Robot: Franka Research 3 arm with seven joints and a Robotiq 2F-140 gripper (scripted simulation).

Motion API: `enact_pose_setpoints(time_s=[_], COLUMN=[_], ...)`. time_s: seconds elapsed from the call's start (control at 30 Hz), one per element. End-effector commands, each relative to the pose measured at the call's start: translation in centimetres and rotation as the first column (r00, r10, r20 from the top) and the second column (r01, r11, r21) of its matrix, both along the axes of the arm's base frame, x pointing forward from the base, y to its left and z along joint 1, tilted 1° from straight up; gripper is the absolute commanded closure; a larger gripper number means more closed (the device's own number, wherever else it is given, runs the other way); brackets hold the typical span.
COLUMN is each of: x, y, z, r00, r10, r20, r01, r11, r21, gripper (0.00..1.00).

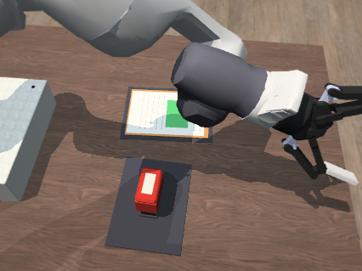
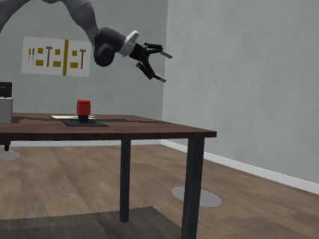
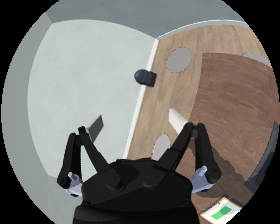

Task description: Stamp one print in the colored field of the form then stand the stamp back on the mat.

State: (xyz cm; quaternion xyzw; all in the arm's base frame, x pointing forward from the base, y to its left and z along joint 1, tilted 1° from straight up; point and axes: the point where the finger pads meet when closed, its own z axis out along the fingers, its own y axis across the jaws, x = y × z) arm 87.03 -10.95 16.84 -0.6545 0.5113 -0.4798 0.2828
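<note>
The red stamp (image 1: 149, 189) (image 2: 83, 110) stands upright and let out in the middle of the dark mat (image 1: 127, 231) (image 2: 98, 123). Behind it lies the form (image 1: 144, 108) (image 2: 61, 116) with its green field (image 1: 174, 120); my forearm covers part of the field in the top view. The field also shows small at the bottom of the wrist view (image 3: 220, 212). No dark mark shows on the part of the form I can see. My gripper (image 1: 352, 132) (image 2: 165, 67) (image 3: 135, 117) is open and empty. It hangs high in the air near the table's right edge, far from the stamp, tilted outward.
A pale grey box (image 1: 21, 129) (image 2: 5, 109) stands at the left of the wooden table (image 1: 255, 201). The arm's forearm (image 1: 221, 87) reaches over the form. A poster (image 2: 56, 56) hangs on the back wall.
</note>
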Motion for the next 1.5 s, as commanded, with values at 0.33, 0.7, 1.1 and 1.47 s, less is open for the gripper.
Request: enact_pose_setpoints(time_s=[0.33, 0.7, 1.1, 1.47], x=[-0.2, -1.5, -3.3, -3.3], y=[0.3, 0.7, 0.6, 0.6], z=[-1.0, -2.3, -3.4, -3.4], r00=[0.999, 0.991, 0.975, 0.975], r10=[0.012, 0.020, 0.017, 0.017], r20=[-0.044, -0.131, -0.221, -0.221], r01=[-0.012, -0.023, -0.023, -0.023], r11=[1.000, 1.000, 0.999, 0.999], r21=[-0.012, -0.020, -0.025, -0.025], gripper=[0.00, 0.00, 0.00, 0.00])
